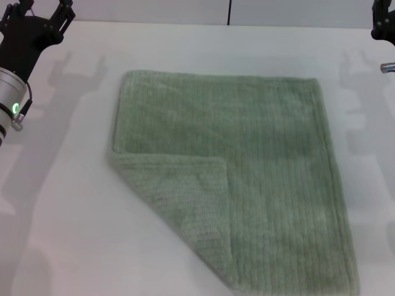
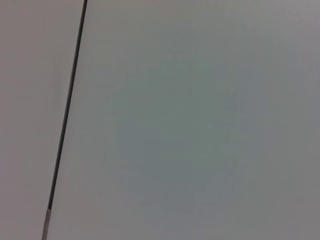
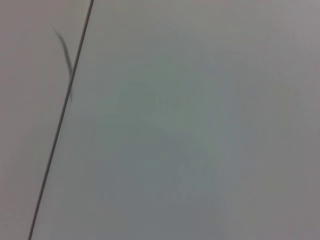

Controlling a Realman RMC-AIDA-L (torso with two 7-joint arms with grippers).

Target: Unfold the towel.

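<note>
The pale sage-green towel [image 1: 247, 160] lies flat on the white table [image 1: 68, 234] in the head view. Its near-left corner is folded over onto the towel as a triangular flap [image 1: 185, 197]. The rest lies spread out. My left gripper [image 1: 44, 8] is at the far left corner of the table, well away from the towel, open and empty. Only a small black part of my right gripper [image 1: 384, 23] shows at the far right edge, also clear of the towel. Both wrist views show only bare white surface, no towel.
A dark seam [image 1: 229, 11] runs up the wall behind the table, and it also shows in the left wrist view [image 2: 67, 115] and the right wrist view [image 3: 62, 120]. Bare table surrounds the towel on the left and far sides.
</note>
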